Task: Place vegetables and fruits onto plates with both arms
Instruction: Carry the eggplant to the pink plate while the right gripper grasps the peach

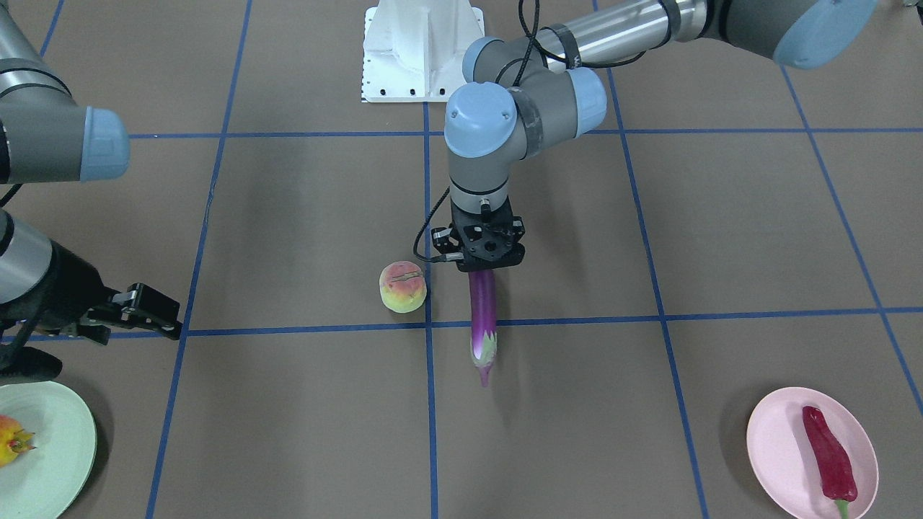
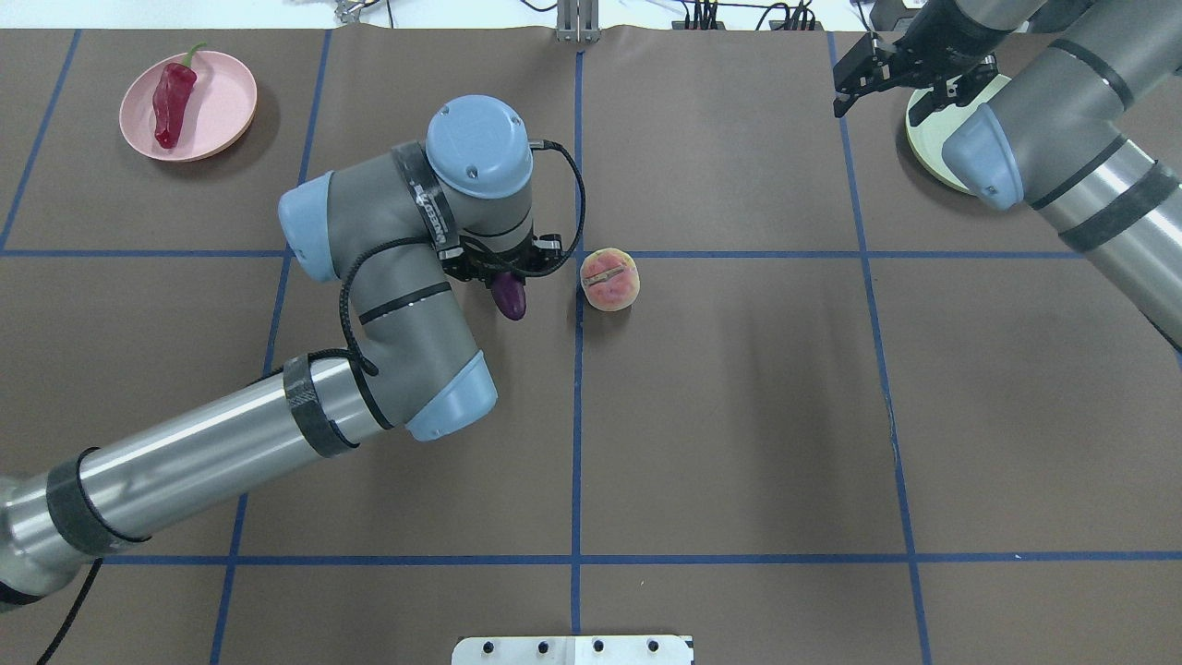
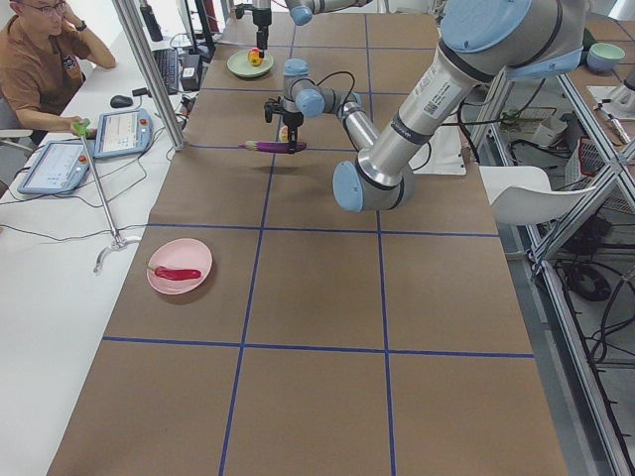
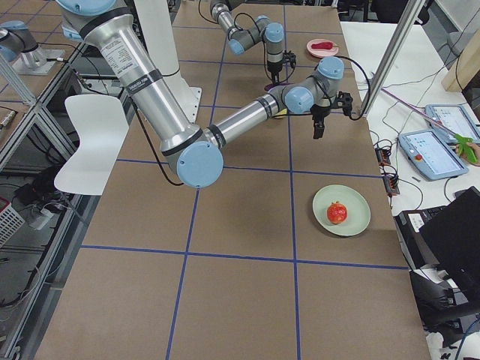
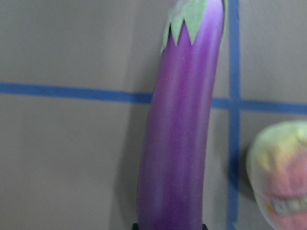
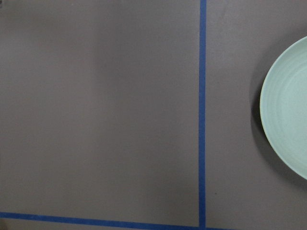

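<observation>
The brown paper-covered worktop [image 2: 739,416], ruled with blue tape lines, is carrying everything. The silver-and-grey jointed left arm [image 2: 388,305] is reaching over its middle, while the matching right arm [image 2: 1090,166] is hovering at the far edge by the round pale mint green plastic plate [image 1: 65,447]. That plate is holding the round red-orange pomegranate-like ball [image 1: 13,440]. The round pale pink plastic plate [image 1: 779,440], well apart at the opposite far corner, is holding the wrinkly red chili pepper [image 1: 829,454]. So the sorting seems to be running vegetables to pink, fruits to mint.

The long glossy purple eggplant [image 1: 482,310] is hanging level, clear of the worktop, its pale green cap pointing away from the robot. It is probably bound for the pink plate. The pink-and-yellow-green peach [image 1: 402,287] is lying on the worktop just beside it, untouched, likely the right arm's job.

The black left end effector [image 1: 482,272] is clamping the eggplant's blunt end, so most of its length is sticking out unsupported. The black right end effector [image 2: 877,109] is standing with fingers spread, gripping nothing.
</observation>
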